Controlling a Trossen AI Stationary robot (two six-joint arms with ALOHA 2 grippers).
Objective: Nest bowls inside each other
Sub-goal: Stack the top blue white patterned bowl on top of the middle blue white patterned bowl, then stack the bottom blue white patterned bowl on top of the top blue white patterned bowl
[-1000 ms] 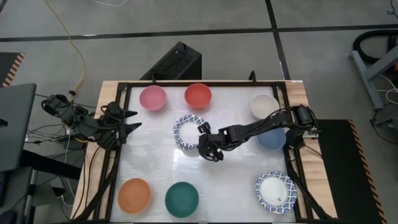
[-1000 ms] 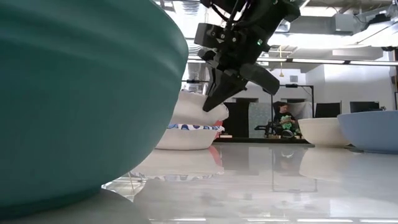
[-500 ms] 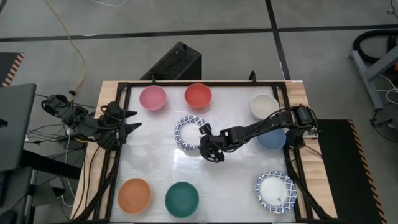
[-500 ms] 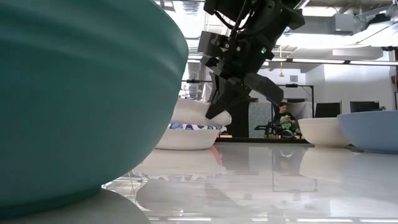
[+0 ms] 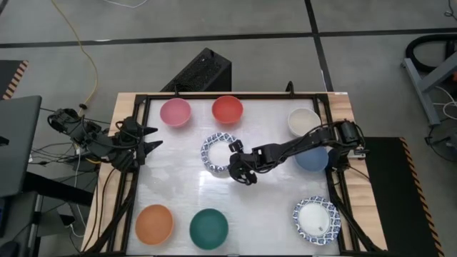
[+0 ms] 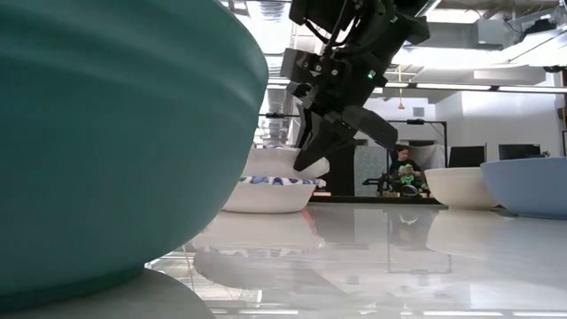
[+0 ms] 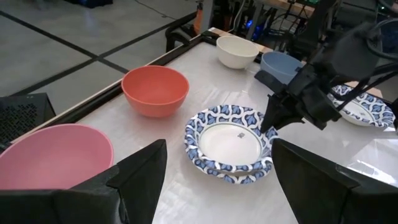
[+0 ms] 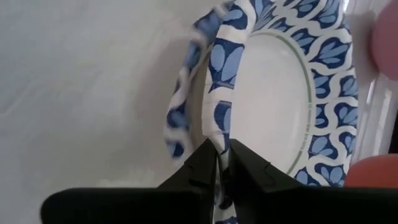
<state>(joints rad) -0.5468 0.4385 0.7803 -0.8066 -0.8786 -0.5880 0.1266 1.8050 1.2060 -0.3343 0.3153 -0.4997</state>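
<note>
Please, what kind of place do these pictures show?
Probably a robotics lab or workshop: a framed work table with small bowls on a bare floor, loose cables beside it, and a seated person in the room behind.

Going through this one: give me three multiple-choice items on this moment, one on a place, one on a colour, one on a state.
1. Where is the right gripper?
A. At the rim of the central patterned bowl
B. Inside a pink bowl
C. Off the table

2. What colour is the bowl right beside the orange bowl?
A. Cream
B. Dark green
C. Red

3. How is the left gripper?
A. Shut on a red bowl
B. Shut and empty
C. Open, holding nothing

Key:
1 A, since the right wrist view shows the blue-patterned rim between its fingers.
2 B, since the dark green bowl sits next to the orange one in the high view.
3 C, since the left wrist view shows its fingers wide apart with nothing between them, at the table's left edge.
</note>
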